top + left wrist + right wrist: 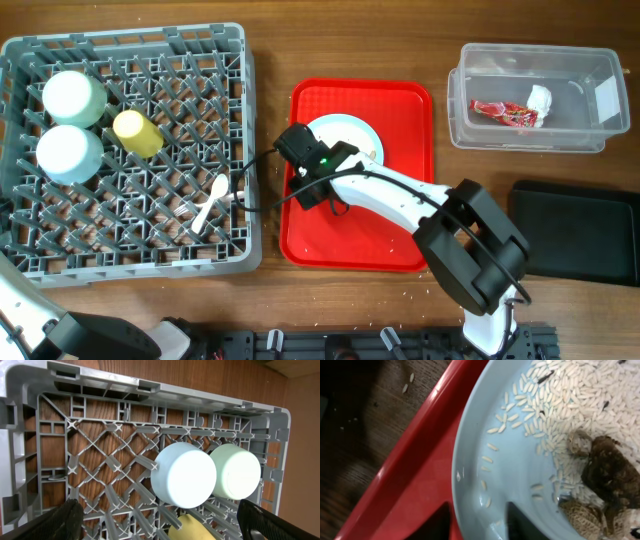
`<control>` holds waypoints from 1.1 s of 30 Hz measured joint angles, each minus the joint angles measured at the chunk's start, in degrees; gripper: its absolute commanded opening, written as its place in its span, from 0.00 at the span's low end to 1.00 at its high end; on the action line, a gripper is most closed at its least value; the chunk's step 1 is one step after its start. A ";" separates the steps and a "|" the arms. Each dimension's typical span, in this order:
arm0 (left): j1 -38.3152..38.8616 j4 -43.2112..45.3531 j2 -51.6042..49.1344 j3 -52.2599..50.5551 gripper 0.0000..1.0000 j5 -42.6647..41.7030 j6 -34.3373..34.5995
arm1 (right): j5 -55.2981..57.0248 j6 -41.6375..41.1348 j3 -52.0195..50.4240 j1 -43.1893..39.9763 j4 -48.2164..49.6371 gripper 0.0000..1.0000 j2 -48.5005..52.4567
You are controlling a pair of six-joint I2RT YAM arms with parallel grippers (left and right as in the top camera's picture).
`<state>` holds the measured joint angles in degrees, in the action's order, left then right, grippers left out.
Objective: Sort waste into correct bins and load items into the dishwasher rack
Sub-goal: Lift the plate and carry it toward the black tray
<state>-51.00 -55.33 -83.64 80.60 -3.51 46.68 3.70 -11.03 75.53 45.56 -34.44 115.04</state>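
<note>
Round plate (pixel 520 470) of rice and scraps, right gripper (pixel 479 522) at its rim

The plate (white grains and brown scraps (pixel 612 475) on it) sits in the far left part of the red tray (pixel 400 235). The right gripper's fingers straddle its rim; I cannot tell if they pinch. The left gripper (pixel 159 512) hangs wide open over the grey rack (pixel 100 385).

I see a counter (pixel 350 40) of brown wood with plain grain. The dishwasher rack (pixel 245 120) is matt grey plastic and the red serving tray (pixel 410 120) glossy plastic. The plate (pixel 515 475) is smooth, its food scraps (pixel 612 472) rough. The tub (pixel 470 125) is clear plastic, the wrapper (pixel 498 112) shiny and crinkled, the napkin (pixel 541 98) crumpled paper, the black tray (pixel 580 235) matt.
</note>
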 measured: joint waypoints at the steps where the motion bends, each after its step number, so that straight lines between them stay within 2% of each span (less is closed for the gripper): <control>1: 0.00 0.00 0.00 0.00 1.00 0.00 0.00 | 0.02 0.09 0.00 0.44 0.04 0.04 0.00; 8: 0.00 0.00 0.00 0.00 1.00 0.00 0.00 | 6.34 -4.92 0.35 2.99 -1.46 0.04 -0.09; 12: 0.00 0.00 0.00 0.00 1.00 0.00 0.00 | 8.61 -10.73 2.75 2.99 -8.63 0.04 -0.13; 17: 0.00 0.00 0.00 0.00 1.00 0.00 0.00 | 11.58 -15.39 9.14 2.99 -20.35 0.04 -0.17; 22: 0.00 0.00 0.00 0.00 1.00 0.00 0.00 | 13.55 -18.78 13.90 2.97 -28.13 0.04 -0.17; 29: 0.00 0.00 0.00 0.00 1.00 0.00 0.00 | 15.72 -20.87 16.79 2.01 -31.71 0.04 -0.17; 33: 0.00 0.00 0.00 0.00 1.00 0.00 0.00 | 19.56 -24.83 16.92 2.01 -37.13 0.04 -0.17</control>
<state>-51.00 -55.33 -83.64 80.60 -3.51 46.68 23.27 -35.86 92.44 47.57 -71.57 114.87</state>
